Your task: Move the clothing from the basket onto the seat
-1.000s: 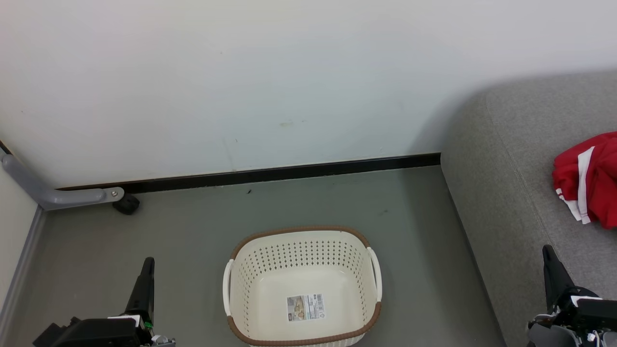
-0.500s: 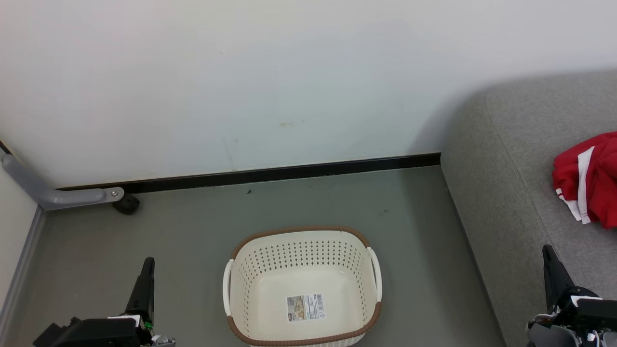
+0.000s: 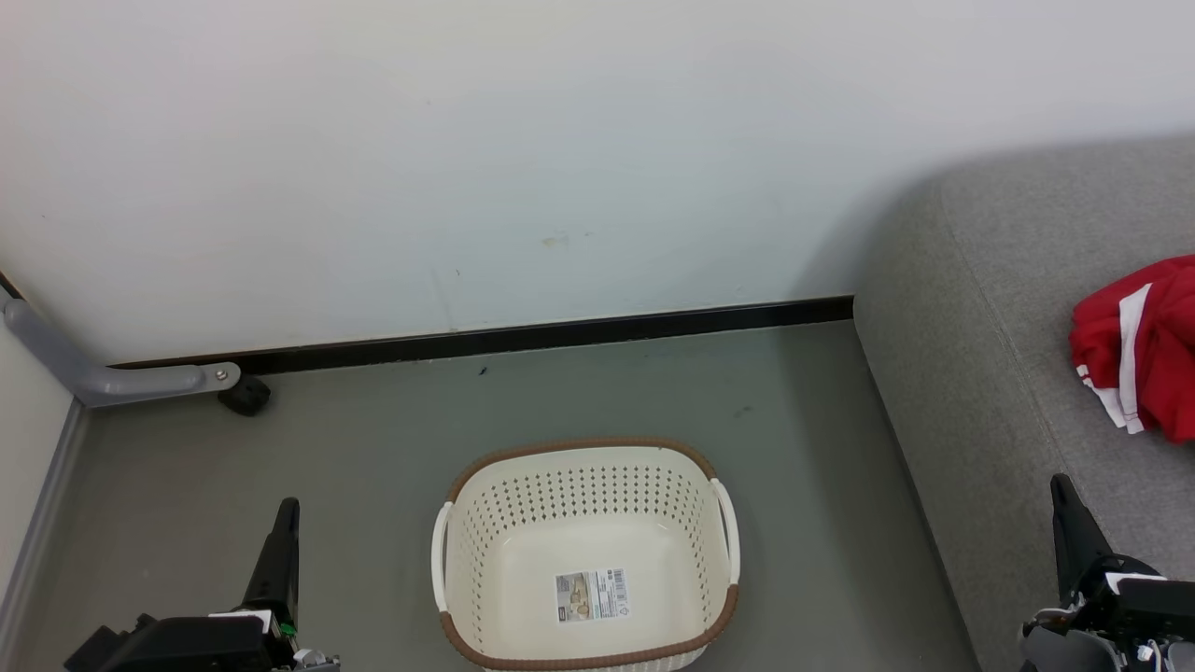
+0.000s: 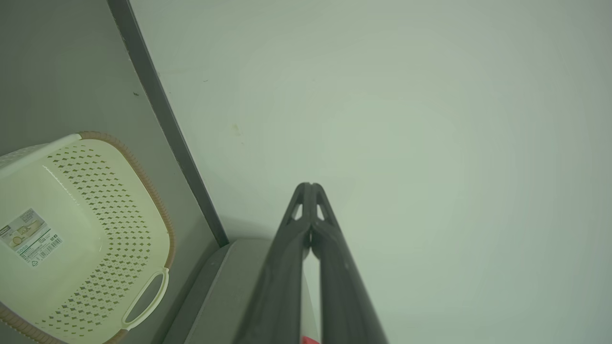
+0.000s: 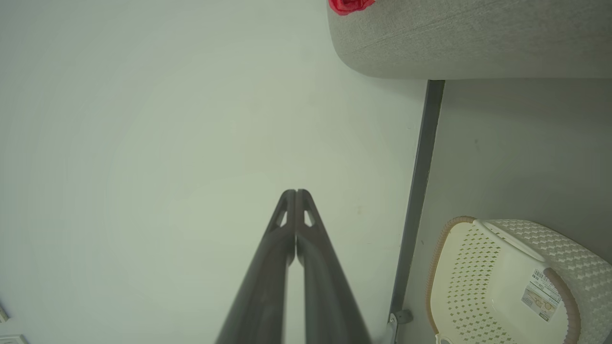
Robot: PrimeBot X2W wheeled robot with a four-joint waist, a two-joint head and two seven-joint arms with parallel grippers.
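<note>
Head view: the basket stands on the grey floor, and a paper sticker shows on its bare bottom. To the right of the basket is the grey sofa, and the red clothing with white stripes lies bunched on its cushion, well apart from the basket. The left tool hangs to the left of the basket and the right tool to its right, over the front of the sofa. Both point up toward the wall and touch nothing.

Left wrist view: the left tool has its two dark fingers pressed together at the tips, with nothing between them. The basket lies off to one side, and a sliver of red shows at the bottom edge.

Right wrist view: the right tool is likewise closed tip to tip and carries nothing. The basket sits at the lower right by the dark baseboard, and the clothing rests on the sofa at the top.
</note>
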